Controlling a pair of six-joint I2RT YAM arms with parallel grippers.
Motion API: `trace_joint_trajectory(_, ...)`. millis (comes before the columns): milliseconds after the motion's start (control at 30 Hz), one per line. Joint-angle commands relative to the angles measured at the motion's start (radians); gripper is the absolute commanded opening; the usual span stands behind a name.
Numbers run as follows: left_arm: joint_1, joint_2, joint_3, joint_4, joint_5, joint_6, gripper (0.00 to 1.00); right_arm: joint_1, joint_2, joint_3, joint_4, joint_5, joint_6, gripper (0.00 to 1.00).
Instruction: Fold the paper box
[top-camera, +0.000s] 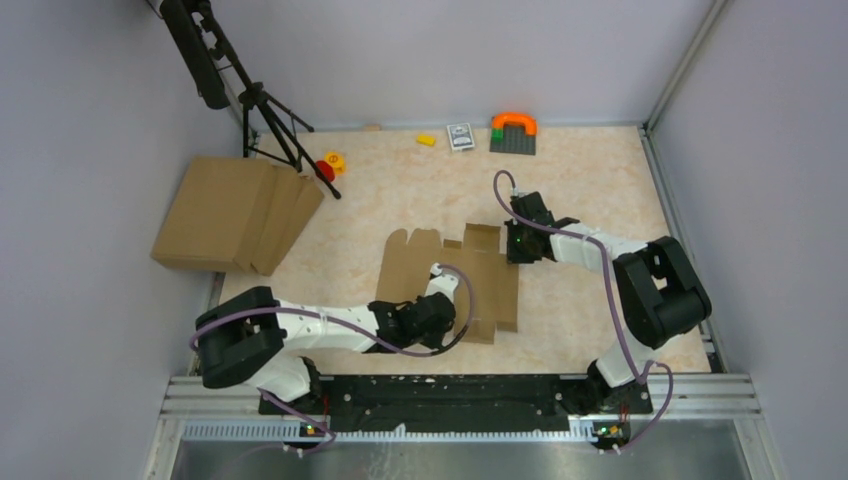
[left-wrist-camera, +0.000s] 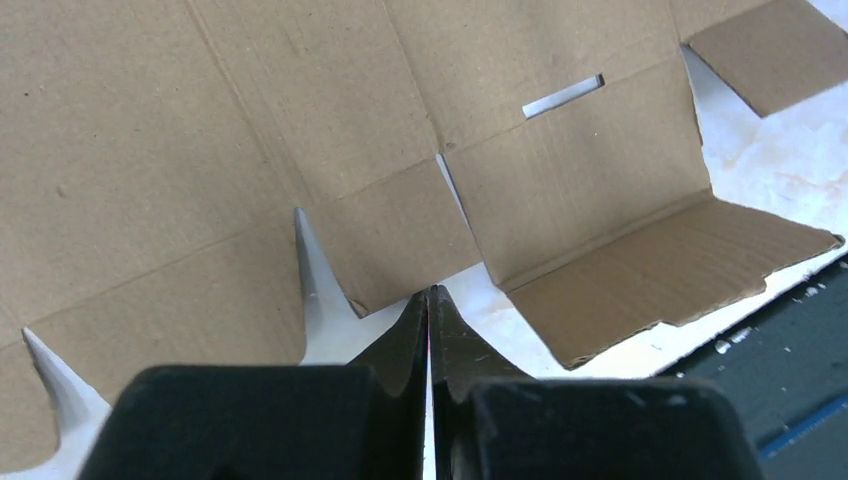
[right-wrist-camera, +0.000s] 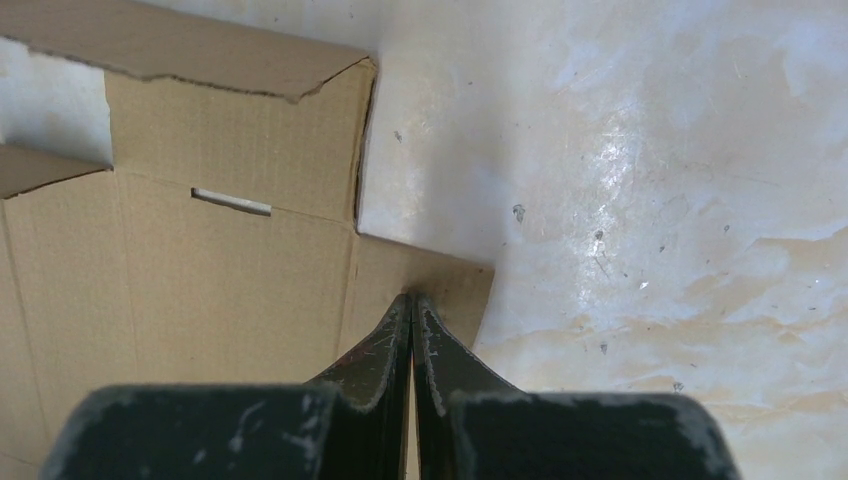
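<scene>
You have the paper box (top-camera: 490, 275) lying unfolded, mostly flat, mid-table (top-camera: 590, 180); your left gripper (left-wrist-camera: 428, 295) has its fingers pressed together on nothing, tips at the edge of a small near flap; your right gripper (right-wrist-camera: 411, 300) is likewise closed empty, tips over a corner tab.

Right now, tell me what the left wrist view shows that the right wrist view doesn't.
Only the left wrist view: the left gripper, shut, tips at the near edge of the paper box, plus a creased end flap and the dark base rail. Only the right wrist view: the right gripper, shut over a corner flap, beside a broad stretch of bare table. Both: the brown paper box lying open, with a narrow slot cut in it.
</scene>
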Motion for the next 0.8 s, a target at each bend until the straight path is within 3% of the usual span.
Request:
trace_joint_trajectory(0,-0.002,0.013,0.047,-0.03,-0.119,0.025,0.0,0.011,0.019,-0.019,-0.049,-0.012,-0.02,0.0)
trace_joint_trajectory(367,0.007,-0.055,0.076,-0.032,-0.177,0.079,0.0,0.01,0.012,-0.027,-0.05,-0.016,-0.024,0.0)
trace_joint_trajectory(767,0.09,0.034,0.106,0.013,-0.053,0.106,0.0,0.011,0.001,-0.03,-0.058,-0.016,-0.032,0.0)
